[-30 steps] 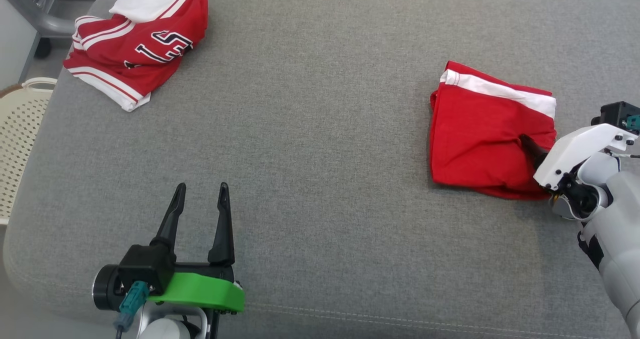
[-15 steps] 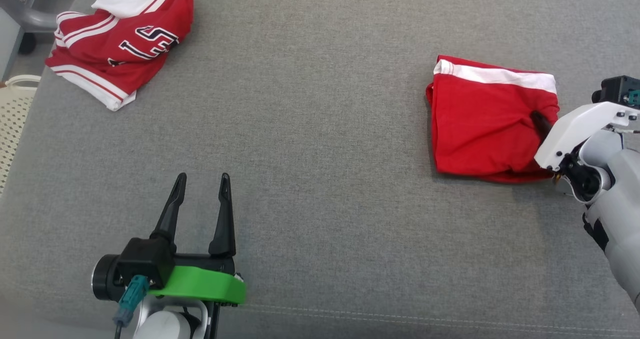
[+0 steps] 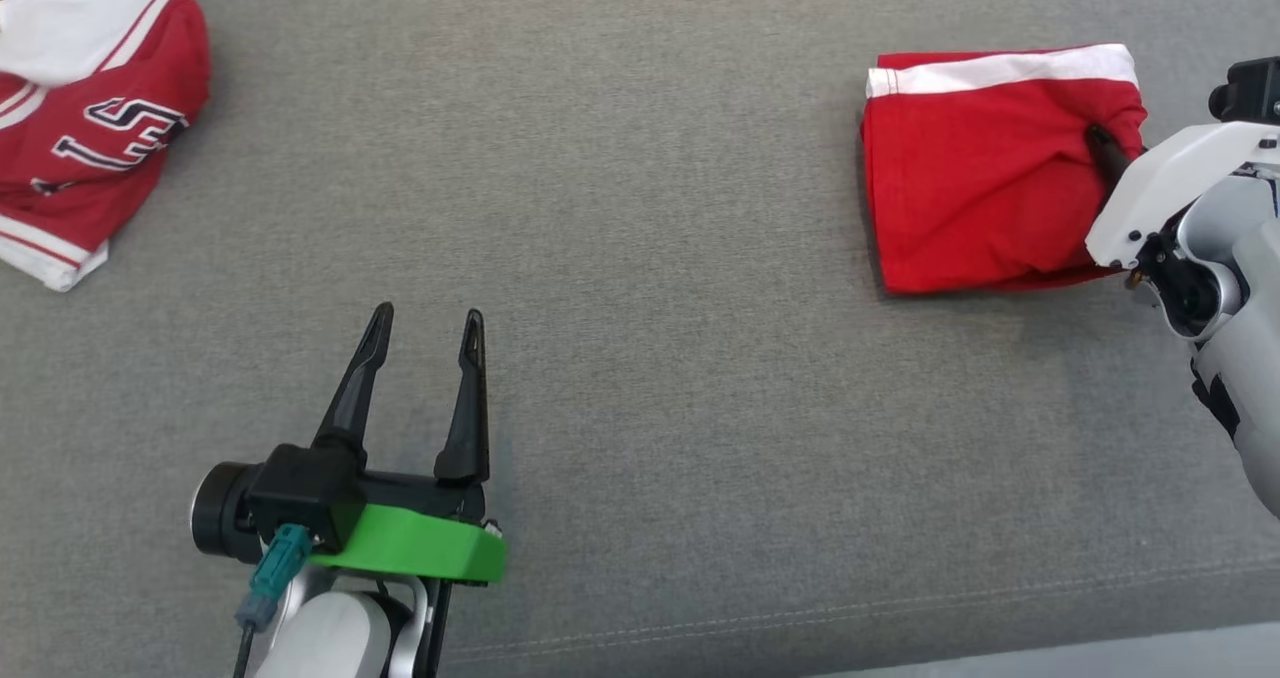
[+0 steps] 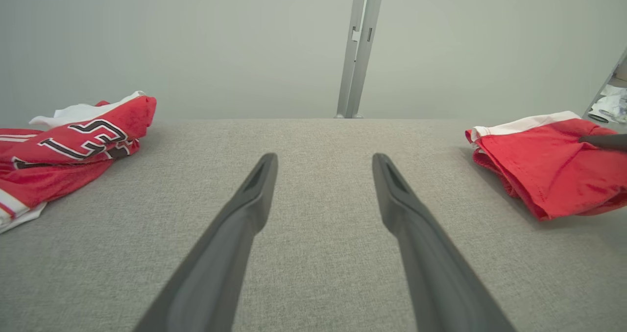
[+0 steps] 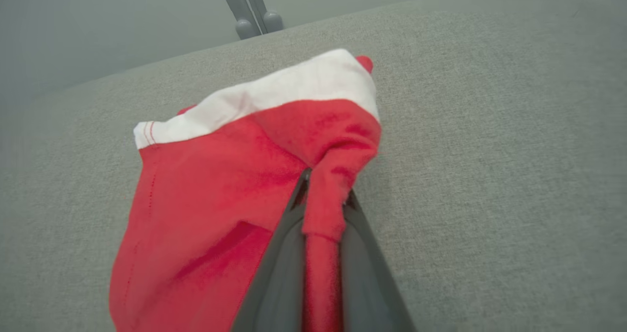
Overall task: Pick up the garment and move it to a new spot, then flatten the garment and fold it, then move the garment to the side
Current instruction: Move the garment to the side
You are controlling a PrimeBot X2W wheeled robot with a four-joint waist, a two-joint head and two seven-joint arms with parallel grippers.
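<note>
Across the grey upholstered counter [image 3: 640,258] two garments lie well apart: a crumpled red-and-white numbered jersey [image 3: 90,148] at the far left, and the task's red garment with a white band [image 3: 980,188] at the far right. The red one sits as a compact, squared packet, so it looks already folded. The step in hand is probably the last one, moving it to the side.

The right hand [image 3: 1100,143] is clenched on a ridge of red cloth at the packet's right edge, and the wrist view shows the fabric pinched between both fingers [image 5: 289,253]. The left hand [image 3: 425,333] hangs released over bare counter at the near left, its fingers spread and nothing between them.

The next move calls for a low, steady pull or lift to the right. With one pinch on one edge, a high lift could let the layers fall open.

A second ago the right hand was spread with one finger lying on the cloth — it has since closed. The head camera has also turned, so both garments sit differently in frame.
</note>
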